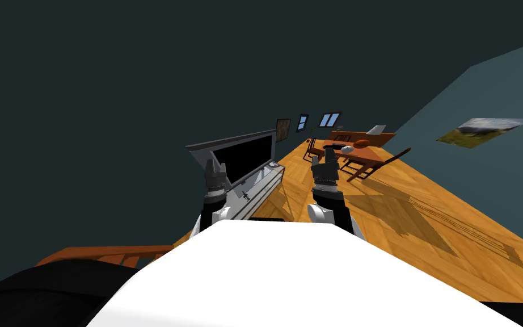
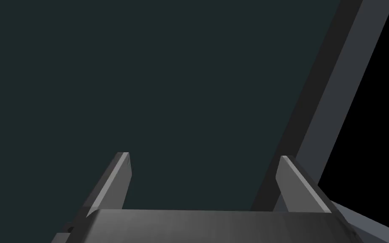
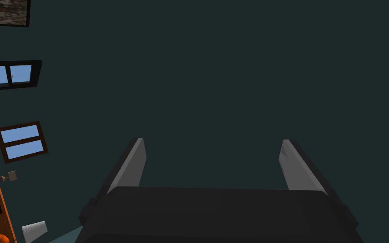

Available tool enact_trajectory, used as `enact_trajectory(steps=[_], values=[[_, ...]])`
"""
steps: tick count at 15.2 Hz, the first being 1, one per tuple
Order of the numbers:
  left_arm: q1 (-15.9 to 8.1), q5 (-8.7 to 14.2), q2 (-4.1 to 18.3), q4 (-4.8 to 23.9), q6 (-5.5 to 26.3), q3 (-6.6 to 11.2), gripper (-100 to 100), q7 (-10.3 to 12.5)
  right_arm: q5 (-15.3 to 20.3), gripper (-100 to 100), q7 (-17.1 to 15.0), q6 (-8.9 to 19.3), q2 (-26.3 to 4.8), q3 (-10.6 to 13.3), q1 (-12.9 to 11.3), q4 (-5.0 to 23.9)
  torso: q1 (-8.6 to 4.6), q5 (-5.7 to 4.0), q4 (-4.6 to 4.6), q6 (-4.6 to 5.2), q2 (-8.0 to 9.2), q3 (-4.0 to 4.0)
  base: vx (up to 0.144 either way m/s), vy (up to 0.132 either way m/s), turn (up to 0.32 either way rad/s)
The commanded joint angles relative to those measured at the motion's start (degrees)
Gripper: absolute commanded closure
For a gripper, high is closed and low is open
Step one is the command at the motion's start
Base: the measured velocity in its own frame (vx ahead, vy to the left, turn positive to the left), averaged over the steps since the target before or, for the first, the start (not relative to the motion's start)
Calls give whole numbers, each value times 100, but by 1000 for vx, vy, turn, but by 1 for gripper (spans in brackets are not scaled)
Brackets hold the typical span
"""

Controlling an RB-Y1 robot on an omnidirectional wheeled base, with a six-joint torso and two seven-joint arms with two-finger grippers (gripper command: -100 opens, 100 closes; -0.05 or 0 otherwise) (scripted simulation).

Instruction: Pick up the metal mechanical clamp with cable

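Holding both arms raised and bent ahead of the torso, the robot has not yet begun its reach. The left gripper (image 1: 215,166) sits at 11 o'clock in the head view, in front of the television (image 1: 243,156), its fingers (image 2: 117,181) spread wide with nothing between them. The right gripper (image 1: 327,160) sits at 1 o'clock, its fingers (image 3: 132,164) likewise spread and empty. A small dark item, judged to be the clamp with cable (image 1: 245,196), lies on the pale top of the television stand (image 1: 263,187), near the left gripper at its 5 o'clock; it is too small to confirm. Judgement: the arms are carried high to clear the stand's edge. The left is better placed and must tip downward.
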Motion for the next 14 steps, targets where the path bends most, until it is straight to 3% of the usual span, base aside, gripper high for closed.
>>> enact_trajectory(steps=[1,7,9,14], values=[[-44,71,166,133,112,14,-100,-30,0,0,0,0,0,0,0,0,0,0,0,0,0,0,-1,13,-95],[-199,321,519,602,508,65,-100,-138,0,0,0,0,-1,0,-1,0,22,5,2,4,10,5,-25,44,-169],[-312,503,699,943,789,102,-100,-216,0,0,0,0,-1,0,-1,0,26,6,2,3,7,4,-25,62,-215],[-445,717,878,1342,1133,145,-100,-308,0,0,0,0,-1,0,-1,0,28,6,2,3,10,6,-32,56,-170]])
